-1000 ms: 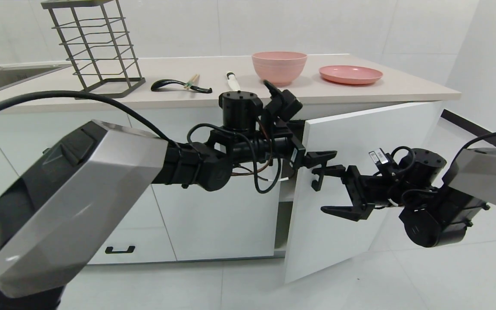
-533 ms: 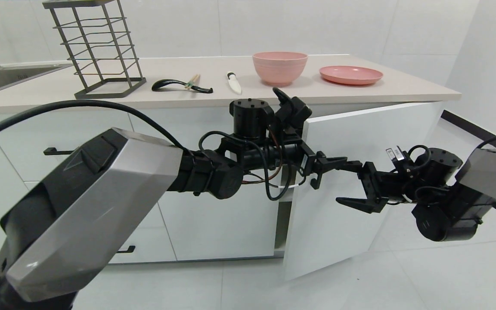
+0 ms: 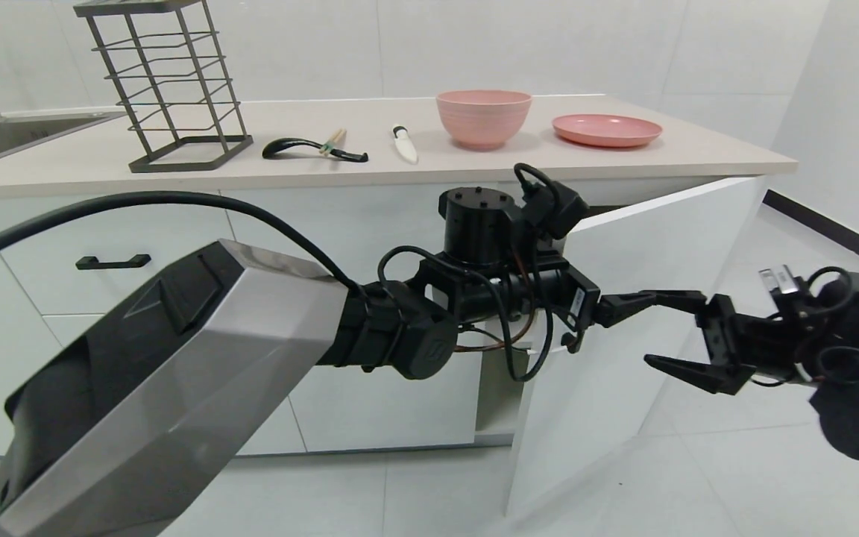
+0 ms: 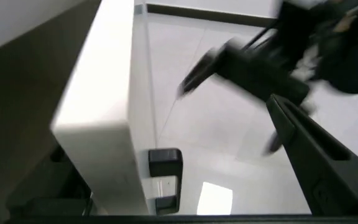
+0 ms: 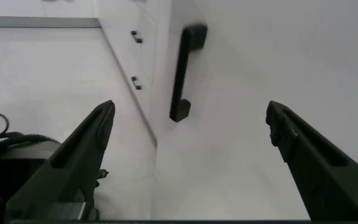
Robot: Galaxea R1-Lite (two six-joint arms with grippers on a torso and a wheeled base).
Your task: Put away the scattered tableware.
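Observation:
On the counter lie a pink bowl [image 3: 483, 117], a pink plate [image 3: 607, 129], a white knife [image 3: 404, 142], a black spoon [image 3: 303, 145] and chopsticks [image 3: 333, 139]. Below them a white cabinet door [image 3: 623, 395] stands partly swung out. My left gripper [image 3: 646, 302] is open at the door's free edge [image 4: 98, 124], close to the black handle [image 4: 165, 177]; one of its fingers [image 4: 312, 155] lies on the outer side. My right gripper [image 3: 672, 335] is open in front of the door face, and the handle [image 5: 182, 74] shows between its fingers [image 5: 86, 155].
A dark wire dish rack [image 3: 168, 82] stands at the counter's left, beside a sink [image 3: 12, 134]. Drawers with black handles [image 3: 112, 261] are left of the open cabinet. White tiled floor [image 3: 735, 477] lies to the right.
The cabinet door has swung further open. My left arm has moved right with its edge. My right gripper has backed off to the right, still open.

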